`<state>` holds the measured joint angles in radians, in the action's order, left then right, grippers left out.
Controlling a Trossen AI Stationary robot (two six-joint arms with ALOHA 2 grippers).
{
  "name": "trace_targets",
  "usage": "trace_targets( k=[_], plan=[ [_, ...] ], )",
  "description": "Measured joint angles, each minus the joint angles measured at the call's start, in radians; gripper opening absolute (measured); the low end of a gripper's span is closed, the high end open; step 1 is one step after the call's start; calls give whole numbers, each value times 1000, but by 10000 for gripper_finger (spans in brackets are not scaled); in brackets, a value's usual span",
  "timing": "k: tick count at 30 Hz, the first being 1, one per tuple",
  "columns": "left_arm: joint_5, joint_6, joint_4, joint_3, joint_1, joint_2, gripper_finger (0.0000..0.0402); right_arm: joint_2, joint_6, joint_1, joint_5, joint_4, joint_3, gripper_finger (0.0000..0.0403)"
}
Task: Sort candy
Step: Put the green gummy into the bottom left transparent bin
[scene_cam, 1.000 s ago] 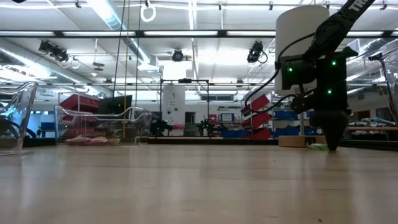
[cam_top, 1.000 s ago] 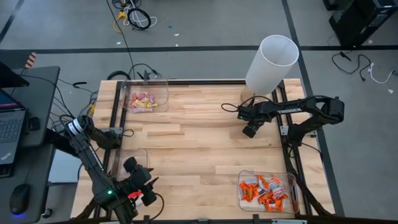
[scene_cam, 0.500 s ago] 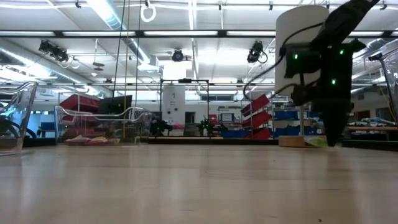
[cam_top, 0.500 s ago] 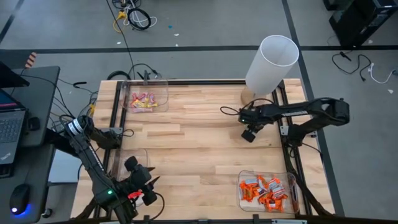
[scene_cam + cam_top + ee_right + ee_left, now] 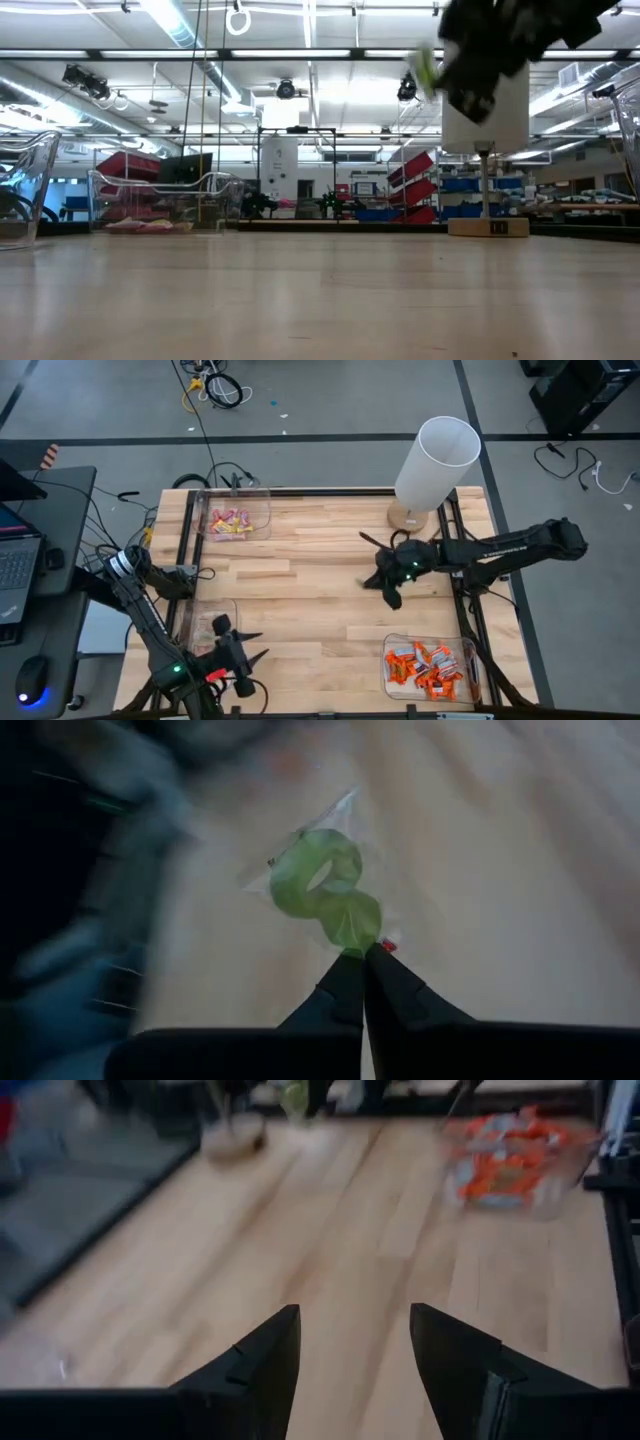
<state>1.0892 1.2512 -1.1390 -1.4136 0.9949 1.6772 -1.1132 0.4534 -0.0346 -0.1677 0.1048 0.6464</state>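
My right gripper (image 5: 391,596) hangs over the table's middle right, well above the wood, shut on a green candy (image 5: 322,890) in a clear wrapper. The low view shows that candy (image 5: 427,68) high above the table. Pink and yellow candy (image 5: 231,520) lies in a clear bin at the far left. Orange candy (image 5: 428,664) fills a clear bin at the near right. My left gripper (image 5: 355,1350) stands open at the near left edge (image 5: 243,658), holding nothing. My right gripper pinches the green candy by the end of its clear wrapper (image 5: 360,942), only at the fingertips. The rest of the candy sticks out beyond the fingers. It is lifted clear of the table.
A tall white cylinder (image 5: 436,463) stands on a wooden foot at the far right. Another clear bin (image 5: 205,622) sits at the near left beside my left arm. Dark rails (image 5: 187,530) run along the table's left and right sides. Bare wood lies in the middle.
My right gripper has shut on the green candy near the white cylinder, risen high off the table with it, and swung toward the near edge and the table's middle. My left gripper has turned a little in place.
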Motion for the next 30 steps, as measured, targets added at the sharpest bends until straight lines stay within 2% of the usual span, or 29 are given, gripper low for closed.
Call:
trace_targets(
  k=[5, 8, 11, 15, 21, 25, 30],
  plan=[
    [147, -325, 186, 0, -29, 0, 193, -68, -24, -120, -39, -361, 1, 0],
    [163, -461, 266, 0, -57, 0, 193, -135, -39, -174, -39, -537, 1, 0],
    [166, -536, 311, 0, -91, 0, 193, -214, -49, -212, -41, -645, 12, 0],
    [132, -588, 345, 0, -134, 0, 193, -324, -80, -247, -49, -658, 83, 0],
    [-47, -708, 469, 1, -186, 0, 193, -468, -129, -260, -143, -635, 223, 0],
    [-144, -828, 607, 12, -203, 0, 193, -536, -190, -260, -154, -540, 324, 0],
    [-188, -902, 691, 13, -213, 1, 193, -608, -258, -259, -156, -405, 441, 0]
  ],
)
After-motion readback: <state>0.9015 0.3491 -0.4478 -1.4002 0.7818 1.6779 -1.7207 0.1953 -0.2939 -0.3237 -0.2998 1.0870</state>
